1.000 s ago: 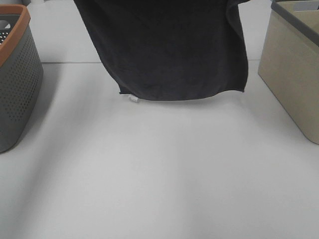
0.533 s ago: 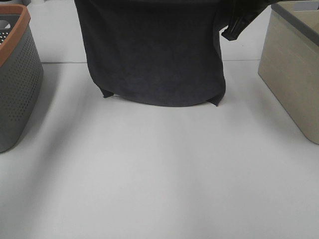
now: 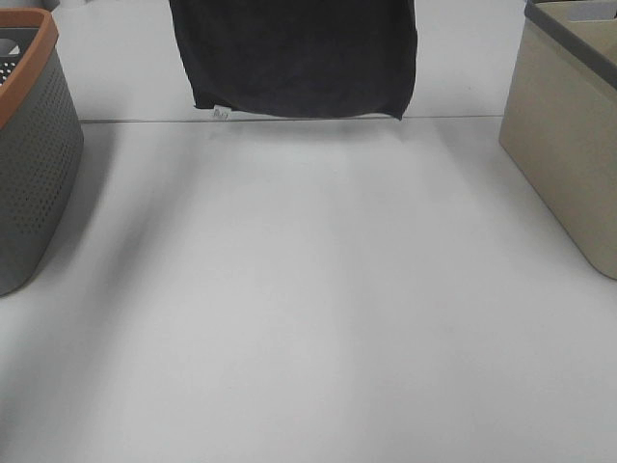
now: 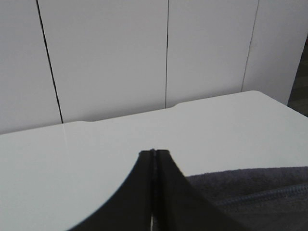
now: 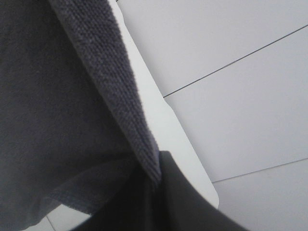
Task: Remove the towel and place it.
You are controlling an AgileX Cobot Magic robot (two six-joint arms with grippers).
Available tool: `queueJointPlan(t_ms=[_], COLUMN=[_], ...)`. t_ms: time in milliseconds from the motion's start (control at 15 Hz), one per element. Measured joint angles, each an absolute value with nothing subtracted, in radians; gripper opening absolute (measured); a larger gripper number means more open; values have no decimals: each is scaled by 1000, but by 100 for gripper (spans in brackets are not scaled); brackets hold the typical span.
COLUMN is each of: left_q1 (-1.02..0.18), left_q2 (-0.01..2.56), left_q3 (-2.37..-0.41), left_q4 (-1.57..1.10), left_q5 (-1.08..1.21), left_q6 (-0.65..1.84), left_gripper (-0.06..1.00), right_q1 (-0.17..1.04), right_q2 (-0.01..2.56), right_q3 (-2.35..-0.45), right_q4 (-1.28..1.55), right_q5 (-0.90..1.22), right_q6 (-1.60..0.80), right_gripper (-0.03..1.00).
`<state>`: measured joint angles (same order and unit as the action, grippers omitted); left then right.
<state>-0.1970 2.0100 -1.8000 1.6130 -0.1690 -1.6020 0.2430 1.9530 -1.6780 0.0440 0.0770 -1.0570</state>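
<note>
**Two-arm carry of the towel (image 3: 299, 58) above the bench (image 3: 308, 318).** The cloth hangs clear of the bench at its far side. It is between the orange-rimmed grey basket (image 3: 39, 164) and the beige basket (image 3: 564, 145) and touches neither. Placing it well probably calls for both arms to travel level and together. The lower hem should come down first, and the grip should be released only once the cloth rests. Which spot is meant cannot be told.

The left gripper (image 4: 154, 161) shows jaws pressed flat together, with the towel running up to their base. The pinch itself is hidden, though a hold is likely. The right gripper (image 5: 161, 168) has jaws clenched on a thick corner edge of the cloth.

The towel is dark charcoal and plush, and it hangs nearly flat as a broad rectangle. A stitched hem borders it. A small white tag (image 3: 220, 113) sits at the lower corner nearest the grey basket.
</note>
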Motion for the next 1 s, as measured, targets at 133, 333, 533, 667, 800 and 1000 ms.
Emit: queueJointPlan(t_ms=[133, 333, 533, 667, 800, 1000], left_q1=[-209, -258, -304, -334, -365, -409], left_q2=[2008, 1988, 1920, 1896, 1865, 1850], left_q3=[-1745, -1524, -1339, -1254, -1165, -1063], left_q4=[1606, 1587, 1586, 1586, 1587, 1577], left_q5=[-104, -56, -32, 13, 54, 69], left_q6=[-1591, -1586, -1583, -1583, -1583, -1583], left_gripper=[0, 0, 0, 0, 0, 0], right_q1=[247, 249, 243, 248, 265, 271], right_q2=[1953, 1925, 1864, 1835, 1834, 1834], right_q3=[-1674, -1491, -1336, -1230, -1128, -1020], right_q4=[47, 23, 32, 48, 55, 65], right_q5=[150, 253, 252, 243, 241, 237], right_q6=[-1057, -1066, -1066, -1100, -1162, -1186], right_gripper=[2, 2, 2, 2, 2, 2])
